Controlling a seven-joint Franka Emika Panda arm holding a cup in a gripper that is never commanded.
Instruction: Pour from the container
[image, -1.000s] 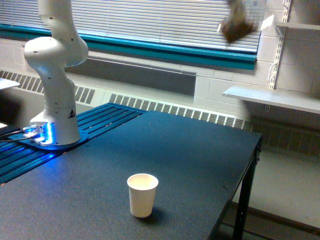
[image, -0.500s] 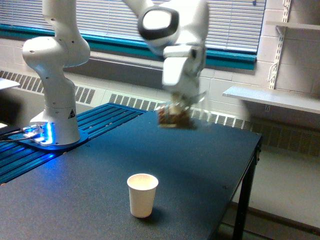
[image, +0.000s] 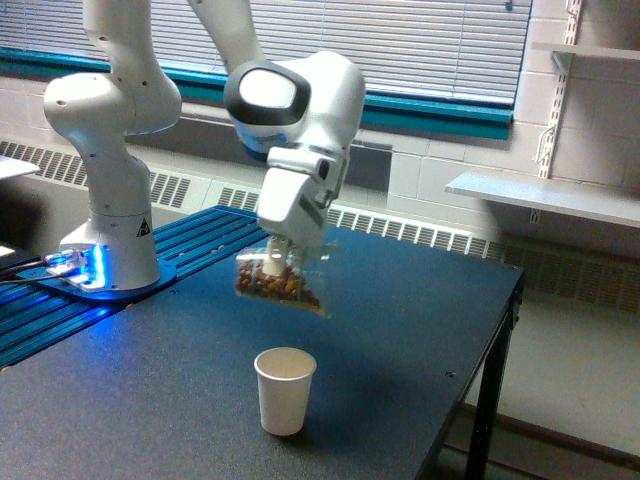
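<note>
Clear plastic container (image: 280, 280) of brown nut-like pieces hangs tilted, clamped in the white arm's fingers (image: 274, 262), above the small white paper cup (image: 285, 390) on the dark desk (image: 400, 330).

A white robot arm's gripper (image: 280, 262) holds a clear container (image: 280, 280) of brown nut-like pieces above a dark table (image: 400, 330). A white paper cup (image: 285, 390) stands upright below it, nearer the table's near edge.

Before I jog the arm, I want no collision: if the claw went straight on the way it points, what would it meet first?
The claw points downward, shut on the clear container. Below it stands the white paper cup, then the table; depth from one view is unclear.
</note>
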